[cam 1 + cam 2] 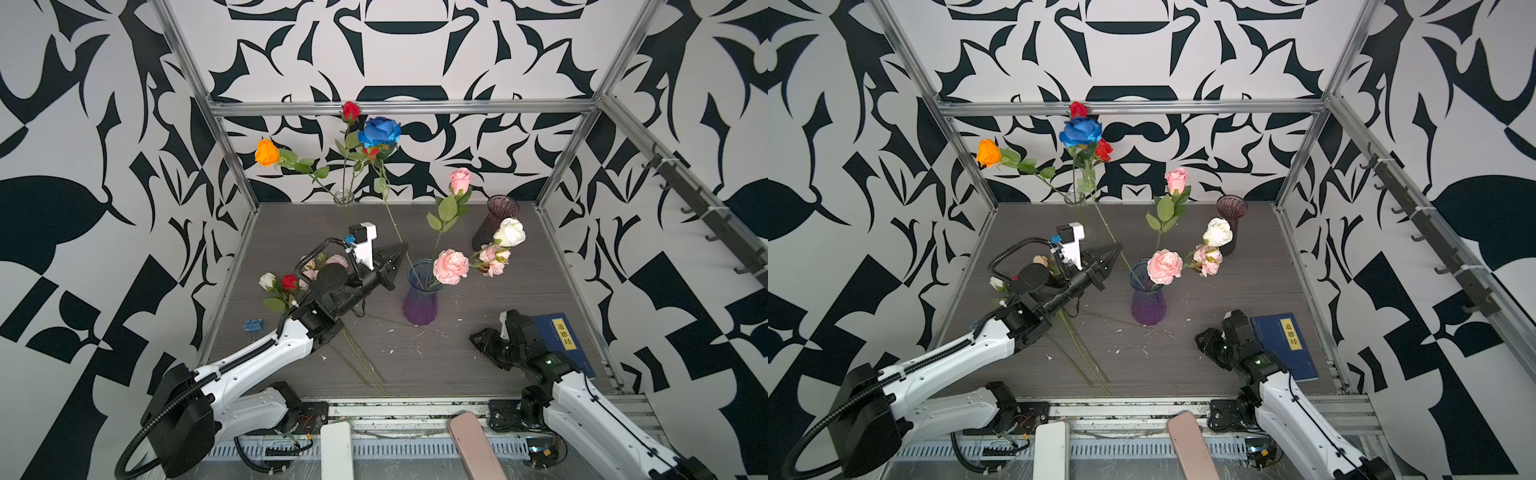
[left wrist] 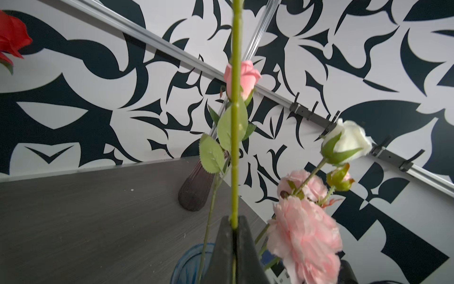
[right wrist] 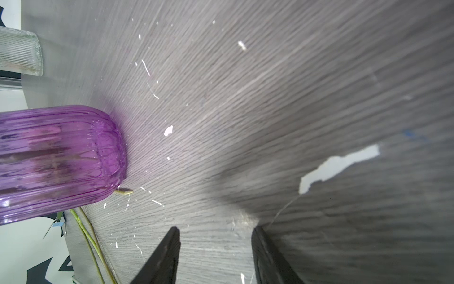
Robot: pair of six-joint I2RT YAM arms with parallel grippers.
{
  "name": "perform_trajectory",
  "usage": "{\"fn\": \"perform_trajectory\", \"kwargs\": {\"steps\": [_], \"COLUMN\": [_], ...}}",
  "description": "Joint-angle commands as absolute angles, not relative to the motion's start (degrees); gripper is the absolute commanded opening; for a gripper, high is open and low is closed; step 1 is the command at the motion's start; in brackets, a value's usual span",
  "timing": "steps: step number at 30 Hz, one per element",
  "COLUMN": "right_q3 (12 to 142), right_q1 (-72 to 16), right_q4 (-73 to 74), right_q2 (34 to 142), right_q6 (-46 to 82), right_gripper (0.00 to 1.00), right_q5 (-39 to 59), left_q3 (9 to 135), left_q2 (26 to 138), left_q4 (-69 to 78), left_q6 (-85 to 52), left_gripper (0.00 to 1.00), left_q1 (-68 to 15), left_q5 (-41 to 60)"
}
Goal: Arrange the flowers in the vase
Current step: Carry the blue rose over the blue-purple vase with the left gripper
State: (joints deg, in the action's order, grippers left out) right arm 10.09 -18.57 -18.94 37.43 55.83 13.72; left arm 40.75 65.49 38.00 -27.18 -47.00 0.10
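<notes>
Left hand (image 2: 235, 221) with stem (image 2: 235, 123) beside vase (image 1: 420, 307)

The left arm (image 1: 257, 353) covers most of the loose flowers (image 1: 289, 282); the vase (image 3: 54, 157) runs off the right wrist view's edge.

A lab test cell: aluminium frame (image 1: 457, 108), patterned backdrop walls (image 1: 83, 249), grey tabletop (image 1: 449, 357).

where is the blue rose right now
In both top views the blue rose sits high at the back centre, next to a red rose, its stem slanting down through the shut left gripper toward the purple vase.
</notes>
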Motion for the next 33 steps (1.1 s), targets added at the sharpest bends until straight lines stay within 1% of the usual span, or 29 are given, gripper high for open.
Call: {"fn": "perform_trajectory", "kwargs": {"steps": [1, 6, 8, 9, 12, 13, 16, 23, 28, 33], "right_q3": [10.54, 10.46, 10.45, 10.46, 10.53, 10.54, 10.46, 10.44, 10.40, 10.38], "right_q1": [-18.43, -18.41, -18.43, -18.40, -18.38, -18.45, -18.38, -18.35, -18.32, -18.35], "right_q4": [-19.57, -19.77, -19.70, -19.64, -19.60, -19.60, -19.60, -19.68, -19.09, -19.03], "right_q2": [36.91, 36.57, 36.65, 36.72, 36.83, 36.93, 36.84, 36.49, 37.39, 37.71], "right_q6": [56.24, 56.25, 56.25, 56.25, 56.25, 56.25, 56.25, 56.25, 56.25, 56.25], "right_gripper": [0.51, 0.51, 0.51, 0.51, 0.51, 0.51, 0.51, 0.51, 0.51, 0.51], "right_q5": [13.20, 13.18, 13.11, 13.19, 13.19, 13.19, 13.23, 13.35, 13.45, 13.54], "left_q3": [39.39, 38.12, 37.67, 37.62, 37.88, 37.81, 36.82, 31.37, 28.48, 30.94], "left_q2": [67.25, 68.73, 68.56, 68.39, 67.62, 67.31, 65.83, 58.67, 53.44, 55.01], "left_q4": [40.96, 40.96, 40.60, 39.99, 37.16, 36.23, 34.71, 28.60, 26.36, 25.75], "left_q6": [-26.52, -28.17, -28.56, -28.78, -28.92, -28.98, -28.93, -28.92, -28.36, -26.52], "left_gripper": [0.00, 0.04, 0.08, 0.12, 0.38, 0.43, 0.50, 0.52, 0.57, 0.58], "left_q1": [-48.58, -49.39, -49.39, -49.39, -49.39, -49.39, -49.39, -49.39, -49.39, -49.39], "left_q5": [-2.02, -2.01, -2.53, -2.85, -2.81, -2.78, -3.18, -5.63, -8.02, -7.94]}}
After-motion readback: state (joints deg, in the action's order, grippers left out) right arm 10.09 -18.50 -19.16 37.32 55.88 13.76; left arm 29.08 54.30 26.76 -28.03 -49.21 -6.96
